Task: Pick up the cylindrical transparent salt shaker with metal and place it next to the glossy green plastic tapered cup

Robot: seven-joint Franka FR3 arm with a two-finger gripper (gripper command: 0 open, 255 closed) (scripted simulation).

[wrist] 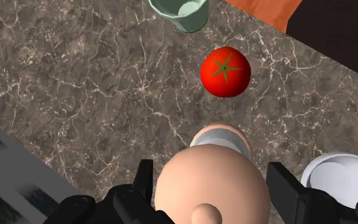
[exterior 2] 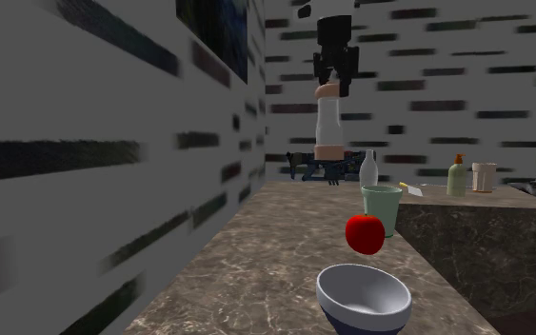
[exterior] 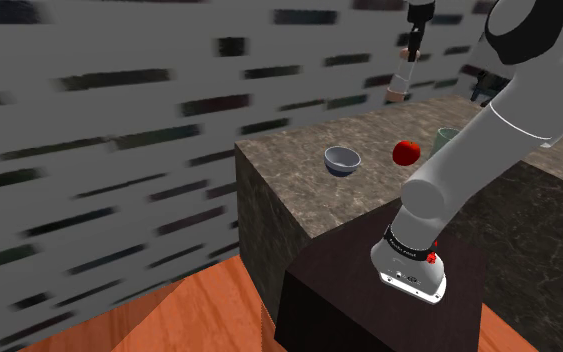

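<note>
Gripper (wrist: 210, 183) is clamped on the salt shaker (exterior 2: 328, 124), fingers (wrist: 144, 183) gripping either side of its peach cap. The shaker hangs upright, well above the marble counter (exterior 2: 256, 257). The tomato (wrist: 226, 71) sits between it and the green cup (wrist: 179, 13).

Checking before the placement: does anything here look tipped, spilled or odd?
Nothing stands out. The salt shaker hangs upright in the pincer above the counter; the green cup, tomato and bowl sit upright and intact on it, with nothing spilled.
</note>
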